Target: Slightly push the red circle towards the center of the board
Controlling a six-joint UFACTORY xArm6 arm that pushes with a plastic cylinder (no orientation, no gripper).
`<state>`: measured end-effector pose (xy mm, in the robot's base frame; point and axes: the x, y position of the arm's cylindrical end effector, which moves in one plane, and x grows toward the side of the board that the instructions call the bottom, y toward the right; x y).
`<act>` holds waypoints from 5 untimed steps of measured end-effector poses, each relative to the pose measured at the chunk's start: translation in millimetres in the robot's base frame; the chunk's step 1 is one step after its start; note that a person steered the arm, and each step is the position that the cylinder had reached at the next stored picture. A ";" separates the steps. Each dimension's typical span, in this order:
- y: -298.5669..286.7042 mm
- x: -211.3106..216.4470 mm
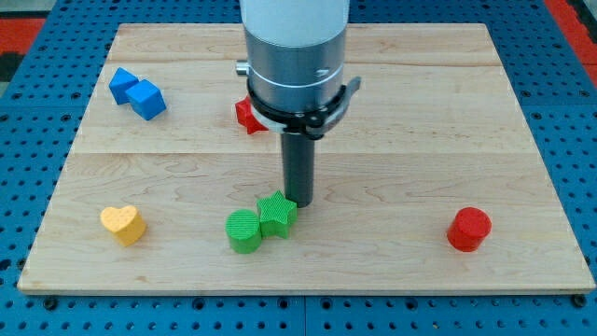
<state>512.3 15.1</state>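
Observation:
The red circle (468, 229) is a short red cylinder standing near the view's bottom right of the wooden board (420, 131). My tip (299, 202) rests on the board near its middle, far to the left of the red circle. The tip sits just above and right of a green star block (277, 214), touching or nearly touching it. A green cylinder (243, 231) lies against the star's lower left side.
A red star-like block (247, 116) sits partly hidden behind the arm's grey body at upper centre. A blue triangular block (136, 92) and a blue cube lie side by side at upper left. A yellow heart (123, 224) lies at lower left.

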 end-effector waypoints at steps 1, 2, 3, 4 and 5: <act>81.4 7.6; 126.7 12.5; 206.2 -3.9; 262.6 38.2; 210.3 103.0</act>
<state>615.3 225.4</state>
